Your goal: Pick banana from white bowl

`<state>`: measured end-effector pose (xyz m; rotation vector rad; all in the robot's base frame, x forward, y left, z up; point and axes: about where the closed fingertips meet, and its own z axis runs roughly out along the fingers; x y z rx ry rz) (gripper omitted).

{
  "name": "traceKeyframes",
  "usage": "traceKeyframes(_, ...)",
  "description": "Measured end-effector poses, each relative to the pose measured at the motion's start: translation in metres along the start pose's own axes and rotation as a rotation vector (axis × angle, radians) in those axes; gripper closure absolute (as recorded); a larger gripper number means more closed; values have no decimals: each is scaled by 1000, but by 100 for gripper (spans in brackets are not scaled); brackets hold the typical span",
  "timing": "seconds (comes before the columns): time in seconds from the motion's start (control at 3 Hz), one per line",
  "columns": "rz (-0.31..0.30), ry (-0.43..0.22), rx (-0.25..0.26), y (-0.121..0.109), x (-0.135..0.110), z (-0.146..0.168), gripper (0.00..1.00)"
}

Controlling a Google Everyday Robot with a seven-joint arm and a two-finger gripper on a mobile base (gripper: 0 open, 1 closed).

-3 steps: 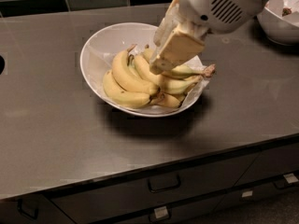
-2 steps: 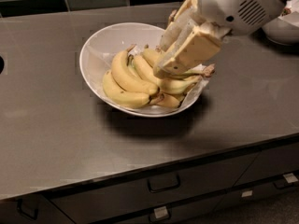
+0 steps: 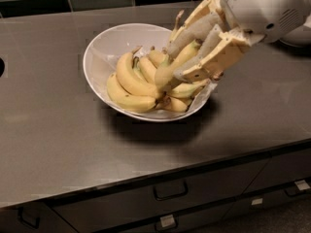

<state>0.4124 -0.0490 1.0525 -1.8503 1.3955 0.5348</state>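
The white bowl (image 3: 99, 45) sits at the middle of the dark counter and holds several yellow bananas (image 3: 127, 84). My gripper (image 3: 175, 64) reaches in from the upper right over the bowl's right side. Its beige fingers (image 3: 214, 57) are shut on one banana (image 3: 181, 61), which is tilted up, its lower end just above the pile and its stem end pointing up and back. The rest of that banana is hidden behind the fingers.
Part of another white bowl (image 3: 300, 37) shows at the right edge behind my arm. A dark round opening (image 3: 1, 67) is at the counter's left edge. The counter's front edge (image 3: 160, 176) runs above drawers with handles. A dark tiled wall is behind.
My gripper has turned and drawn back to the right, and the banana in it has tipped up from the pile. The bowl has stayed in place.
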Motion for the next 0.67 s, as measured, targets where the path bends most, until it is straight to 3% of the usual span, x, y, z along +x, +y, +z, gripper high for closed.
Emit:
traceKeyframes(0.33, -109, -24, -7, 15, -23, -4, 100)
traceKeyframes(0.67, -188, -16, 26, 30, -49, -10, 100)
